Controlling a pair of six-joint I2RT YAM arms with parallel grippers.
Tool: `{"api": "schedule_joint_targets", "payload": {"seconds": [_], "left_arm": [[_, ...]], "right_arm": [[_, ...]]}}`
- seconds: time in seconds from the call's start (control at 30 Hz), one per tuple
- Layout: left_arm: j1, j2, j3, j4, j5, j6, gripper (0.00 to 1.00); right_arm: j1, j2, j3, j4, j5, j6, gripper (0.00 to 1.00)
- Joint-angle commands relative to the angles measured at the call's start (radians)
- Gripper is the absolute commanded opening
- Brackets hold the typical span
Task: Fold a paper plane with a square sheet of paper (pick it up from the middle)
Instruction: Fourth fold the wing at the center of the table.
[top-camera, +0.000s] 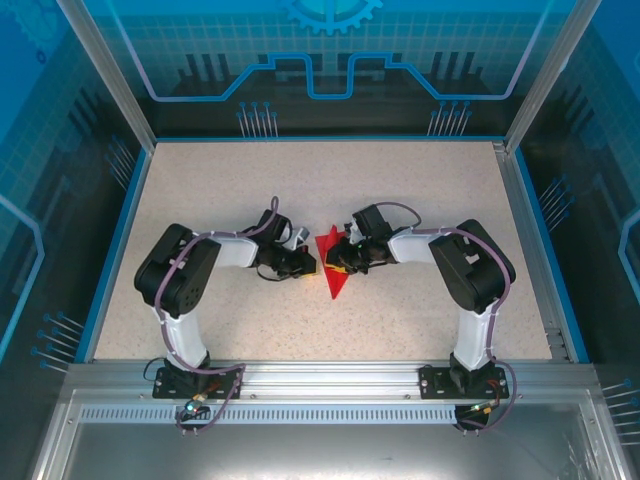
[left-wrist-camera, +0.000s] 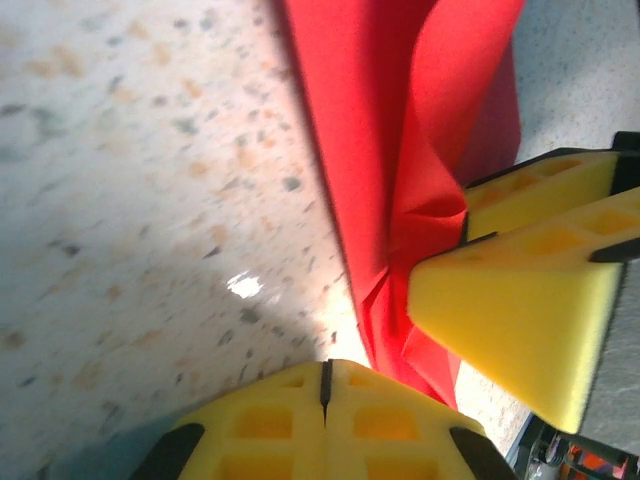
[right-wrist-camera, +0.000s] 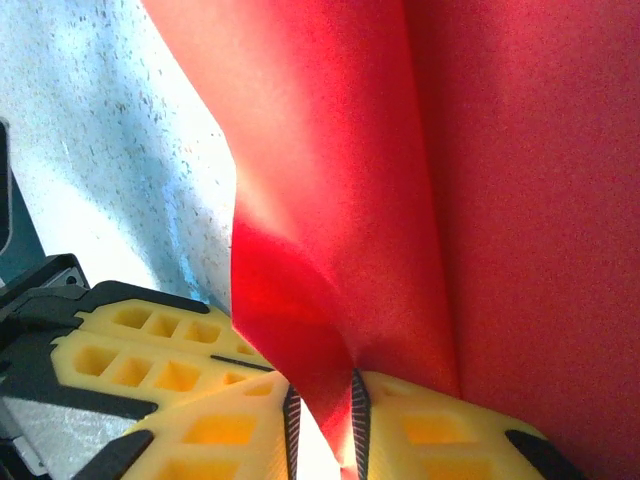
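The square sheet of paper (top-camera: 330, 262) is bright red and folded into a narrow pointed paper plane shape, its tip toward the near edge, lying mid-table between both grippers. My left gripper (top-camera: 303, 268) lies just left of it, jaws shut (left-wrist-camera: 325, 365) on nothing, with the red paper (left-wrist-camera: 400, 120) passing on its right. My right gripper (top-camera: 347, 262) meets the paper from the right. In the right wrist view its jaws (right-wrist-camera: 322, 395) stand slightly apart. A fold of the paper (right-wrist-camera: 400, 180) hangs in the gap against one pad, with light showing beside it.
The speckled tabletop (top-camera: 200, 190) stretches around the arms, bounded by a blue-edged frame and glass walls. The right gripper's yellow fingers (left-wrist-camera: 520, 300) crowd the paper in the left wrist view. The left gripper's yellow fingers (right-wrist-camera: 150, 340) sit close in the right wrist view.
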Motion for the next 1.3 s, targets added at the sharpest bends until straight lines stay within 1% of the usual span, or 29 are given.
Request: {"api": "schedule_joint_targets", "payload": {"seconds": [0.0,0.2,0.33,0.5,0.63,0.77,0.9,1.27], "left_arm": [[0.018,-0.035,-0.015,-0.099,-0.032,-0.022,0.0],[0.019,-0.082,0.017,-0.101,-0.027,-0.052,0.0],[0.019,-0.109,0.046,-0.102,-0.045,-0.07,0.0],[0.019,-0.091,0.086,-0.092,-0.051,-0.09,0.0],[0.019,-0.06,0.112,-0.075,-0.043,-0.107,0.0],[0.019,-0.036,0.129,-0.06,-0.032,-0.119,0.0],[0.015,-0.015,0.143,-0.055,-0.017,-0.123,0.0],[-0.036,0.066,0.194,-0.09,-0.005,-0.095,0.0]], "right_arm": [[0.007,0.024,-0.035,-0.025,0.014,-0.008,0.25],[0.007,0.015,-0.052,-0.009,0.011,-0.013,0.29],[0.002,0.009,-0.073,0.013,0.009,-0.003,0.31],[-0.004,0.004,-0.097,0.045,0.004,0.022,0.31],[-0.008,0.006,-0.099,0.06,-0.002,0.032,0.25],[-0.006,0.008,-0.099,0.047,0.0,0.027,0.1],[-0.009,0.012,-0.099,0.031,0.0,0.015,0.01],[-0.015,0.012,-0.099,0.041,-0.007,0.015,0.0]]}}
